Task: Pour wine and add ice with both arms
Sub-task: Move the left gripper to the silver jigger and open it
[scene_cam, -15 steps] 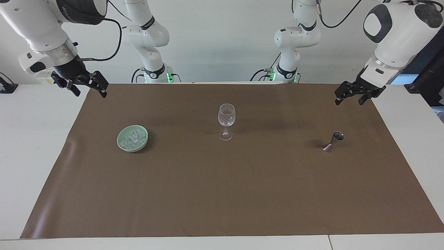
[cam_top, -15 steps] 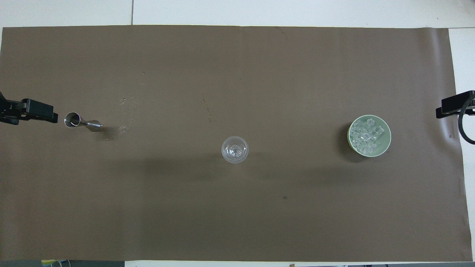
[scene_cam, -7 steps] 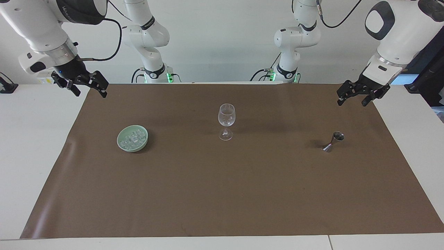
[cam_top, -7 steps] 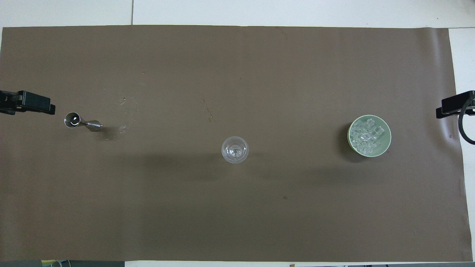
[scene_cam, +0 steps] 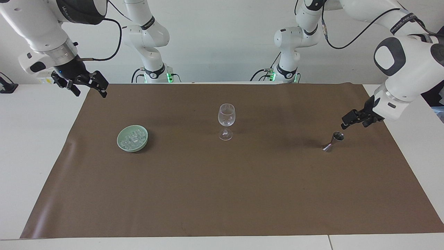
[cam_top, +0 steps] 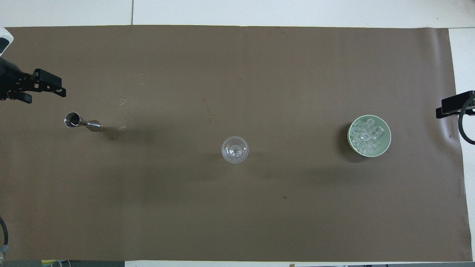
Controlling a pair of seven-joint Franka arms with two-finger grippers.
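The steel jigger stands on the brown mat toward the left arm's end; it also shows in the overhead view. My left gripper is open and hangs high over the mat just beside the jigger, clear of it; the overhead view shows it too. The ice cubes lie in a pale green bowl toward the right arm's end, also in the overhead view. My right gripper is open and empty, waiting over the mat's edge, and shows in the overhead view.
A clear stemmed wine glass stands upright mid-mat between jigger and bowl, also in the overhead view. The brown mat covers most of the white table.
My left gripper has come down and shifted a little toward the facing camera, still near the jigger. The right arm, glass, bowl and jigger have not moved.
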